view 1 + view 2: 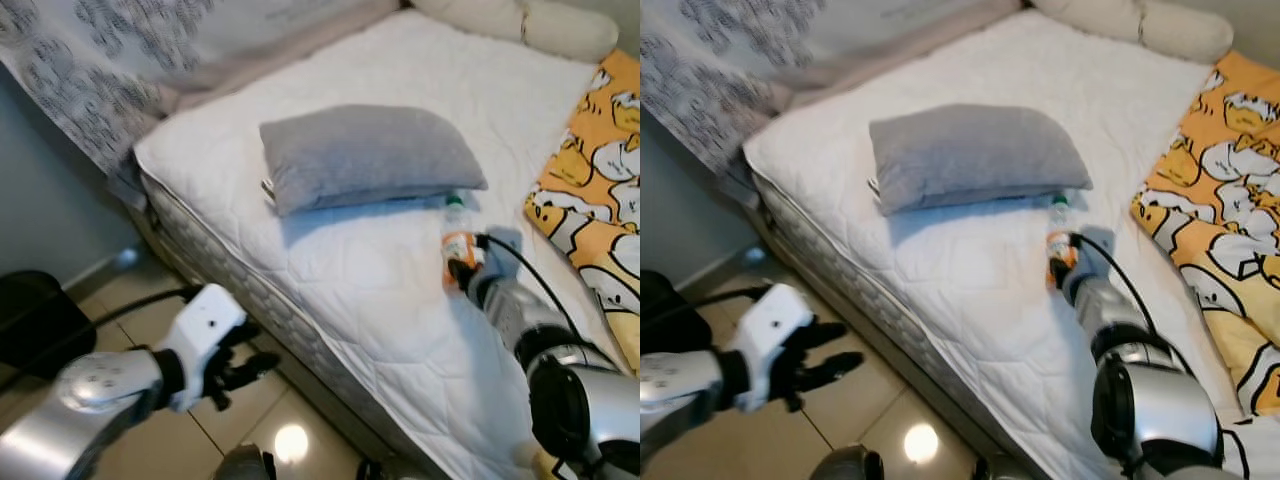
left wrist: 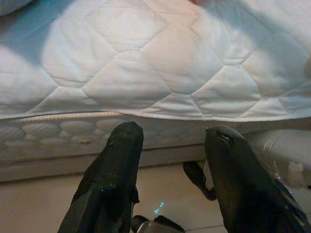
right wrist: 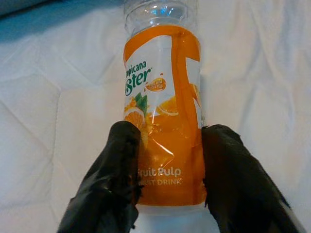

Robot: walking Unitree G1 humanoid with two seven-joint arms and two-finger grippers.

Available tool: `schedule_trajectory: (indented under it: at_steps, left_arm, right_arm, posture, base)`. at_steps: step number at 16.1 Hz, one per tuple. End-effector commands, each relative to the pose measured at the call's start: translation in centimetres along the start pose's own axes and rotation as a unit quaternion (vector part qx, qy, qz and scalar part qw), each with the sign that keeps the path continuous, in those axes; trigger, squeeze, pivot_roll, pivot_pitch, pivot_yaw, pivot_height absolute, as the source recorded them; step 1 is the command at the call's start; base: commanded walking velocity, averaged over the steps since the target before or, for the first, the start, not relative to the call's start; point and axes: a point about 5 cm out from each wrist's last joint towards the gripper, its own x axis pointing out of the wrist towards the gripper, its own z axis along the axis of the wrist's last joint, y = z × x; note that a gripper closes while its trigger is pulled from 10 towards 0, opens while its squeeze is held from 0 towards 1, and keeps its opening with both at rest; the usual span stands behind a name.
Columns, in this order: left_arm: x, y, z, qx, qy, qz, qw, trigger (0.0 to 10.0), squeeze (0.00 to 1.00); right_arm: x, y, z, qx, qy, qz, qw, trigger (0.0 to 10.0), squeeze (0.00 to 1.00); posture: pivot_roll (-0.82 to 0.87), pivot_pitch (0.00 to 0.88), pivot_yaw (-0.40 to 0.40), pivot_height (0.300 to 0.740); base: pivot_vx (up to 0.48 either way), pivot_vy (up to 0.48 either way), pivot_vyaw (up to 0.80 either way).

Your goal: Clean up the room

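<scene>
On the bed: a white quilted mattress carries a grey pillow, with an orange cartoon-print blanket along its right side and a cream bolster at its far end.
Bottle: a clear plastic bottle with an orange juice-drink label lies on the mattress just in front of the pillow's right corner, its cap end pointing toward the pillow.
Right gripper: the right gripper reaches over the mattress to the bottle; its two black fingers sit one on each side of the labelled body, touching it, pinching the bottle at its lower half.
Left gripper: the left gripper hangs off the bed's near side over the tiled floor, fingers spread apart with nothing between them, pointing at the mattress edge.
Left arm: silver, with a white wrist block, low at the left of the head view.
Beside the bed: a patterned curtain hangs at the far left, and a dark round object sits on the floor near the wall.
</scene>
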Motion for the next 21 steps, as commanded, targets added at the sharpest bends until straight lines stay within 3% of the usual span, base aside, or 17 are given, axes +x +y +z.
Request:
schedule_trajectory:
  at_steps: [1, 6, 8, 10, 11, 12, 13, 17, 21]
  left_arm:
    - [0.5, 0.3, -0.1, 0.002, 0.000, 0.008, 1.000, 10.0, 0.00]
    - [2.1, 0.9, 0.0, -0.008, -0.015, 0.030, 0.999, 10.0, 0.00]
    - [2.9, 2.2, 0.6, -0.022, -0.042, 0.087, 0.995, 10.0, 0.00]
    - [3.4, 2.5, 0.3, -0.025, -0.041, 0.119, 0.992, 10.0, 0.00]
    - [3.7, 2.5, 0.5, -0.041, -0.067, 0.147, 0.986, 10.0, 0.00]
    - [4.0, 2.5, 0.6, -0.050, -0.082, 0.158, 0.983, 10.0, 0.00]
    - [4.3, 2.6, 0.7, -0.056, -0.092, 0.166, 0.980, 10.0, 0.00]
    - [4.4, 3.8, 1.0, -0.054, -0.121, 0.220, 0.967, 10.0, 0.00]
    - [3.8, 4.9, 1.1, -0.067, -0.141, 0.257, 0.954, 10.0, 0.00]
  right_arm:
    - [-0.2, -0.9, 0.2, 0.032, -0.012, -0.008, 0.999, 0.0, 0.00]
    - [-0.5, -2.3, 0.5, 0.062, -0.039, -0.007, 0.997, 0.0, 0.00]
    - [-0.9, -2.5, 1.7, 0.083, -0.085, 0.003, 0.993, 0.0, 0.00]
    - [-1.1, -2.3, 1.6, 0.091, -0.112, 0.001, 0.990, 0.0, 0.00]
    - [-1.9, -2.2, 1.7, 0.118, -0.163, -0.010, 0.979, 9.1, 0.00]
    - [-2.2, -2.2, 1.3, 0.139, -0.175, -0.016, 0.975, 10.0, 0.00]
    - [-2.6, -2.4, 0.7, 0.167, -0.186, -0.023, 0.968, 10.0, 0.00]
    - [-4.6, -1.2, 0.0, 0.137, -0.236, -0.019, 0.962, 10.0, 0.00]
    - [-5.9, 1.4, 1.1, 0.130, -0.273, 0.017, 0.953, 10.0, 0.00]
  posture:
    - [0.05, 0.000, -0.004, 0.740]
    - [0.02, 0.000, 0.008, 0.740]
    - [0.01, 0.000, 0.006, 0.740]
    - [0.00, 0.000, 0.004, 0.740]
    - [-0.01, 0.000, 0.006, 0.740]
    - [-0.02, 0.000, 0.006, 0.740]
    - [-0.03, 0.000, 0.008, 0.740]
    - [-0.05, 0.000, 0.019, 0.740]
    - [-0.05, 0.000, 0.012, 0.740]
  base:
    - [0.000, 0.000, 0.00]
    - [0.000, 0.000, 0.00]
    - [0.000, 0.000, 0.00]
    - [0.000, 0.000, 0.00]
    - [0.000, 0.000, 0.00]
    - [0.000, 0.000, 0.00]
    - [0.000, 0.000, 0.00]
    - [0.000, 0.000, 0.51]
    - [0.000, 0.000, 0.80]
